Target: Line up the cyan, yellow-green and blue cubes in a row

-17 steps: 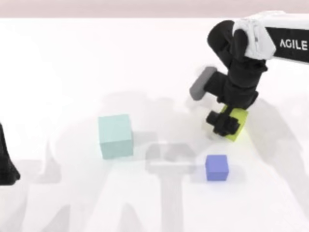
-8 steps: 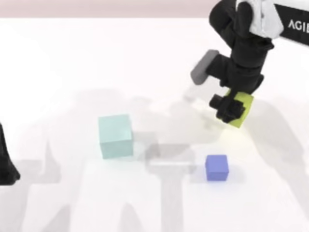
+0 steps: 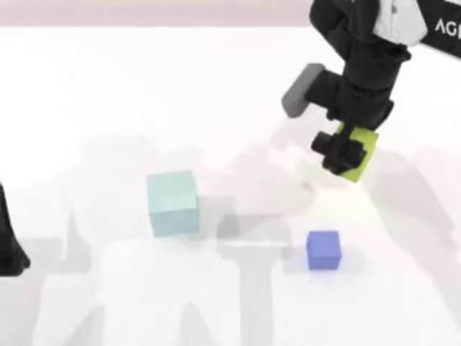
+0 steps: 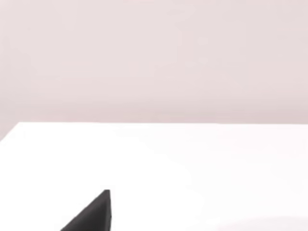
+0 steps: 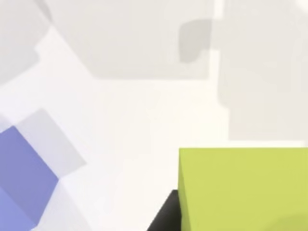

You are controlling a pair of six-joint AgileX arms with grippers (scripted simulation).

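Note:
My right gripper [image 3: 346, 155] is shut on the yellow-green cube [image 3: 362, 160] and holds it above the table at the right rear; the same cube [image 5: 245, 190] fills a corner of the right wrist view beside a dark finger [image 5: 166, 216]. The pale cyan cube [image 3: 173, 202] rests on the table left of centre. Nearer the front, right of centre, sits the small periwinkle blue cube [image 3: 323, 249], also seen as the blue cube [image 5: 24, 178] in the right wrist view. My left arm [image 3: 9, 245] is parked at the left edge.
The white table [image 3: 108, 108] carries soft grey shadows of the arms around the cubes. The left wrist view shows only bare table [image 4: 192, 159], a pale wall and one dark finger tip [image 4: 94, 214].
My right gripper has lifted the yellow-green cube off the table and carried it up and toward the back. The cyan and blue cubes and the left arm have stayed put.

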